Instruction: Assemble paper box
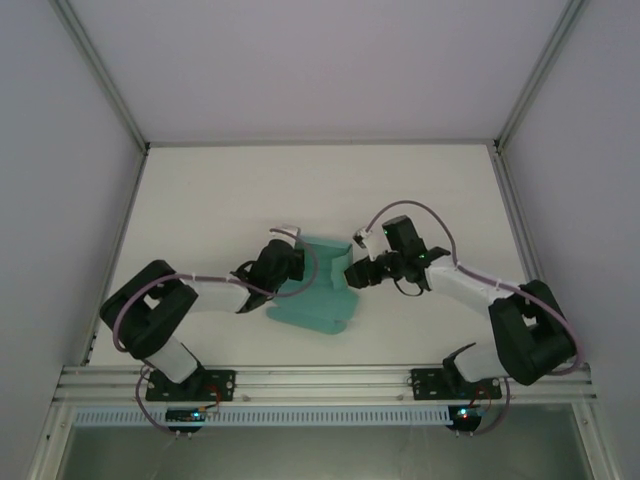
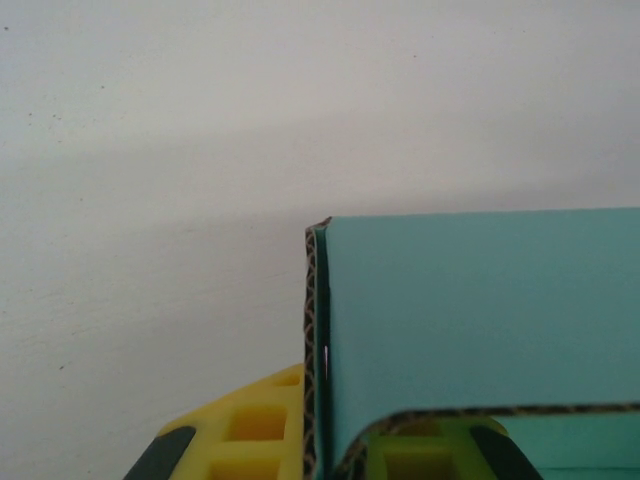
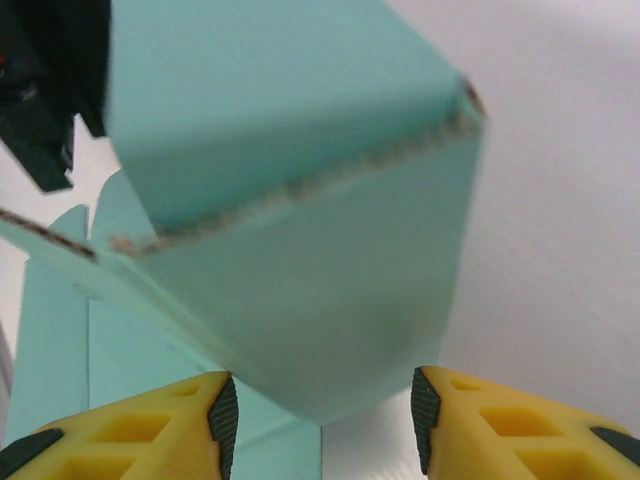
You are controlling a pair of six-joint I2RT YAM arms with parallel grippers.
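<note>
The teal paper box (image 1: 318, 300) lies partly folded at the middle of the white table, with one wall standing up at its far end. My left gripper (image 1: 300, 262) is at the box's left side. In the left wrist view its yellow fingers (image 2: 250, 430) are shut on an upright card wall (image 2: 480, 310), pinching the corrugated edge. My right gripper (image 1: 352, 270) is at the box's right side. In the right wrist view it (image 3: 322, 415) stands open, with the corner of a folded teal flap (image 3: 330, 290) between its pads and a gap on the right.
The white table (image 1: 220, 200) has bare room behind and to both sides of the box. An aluminium rail (image 1: 320, 378) runs along the near edge by the arm bases. Grey enclosure walls rise at left and right.
</note>
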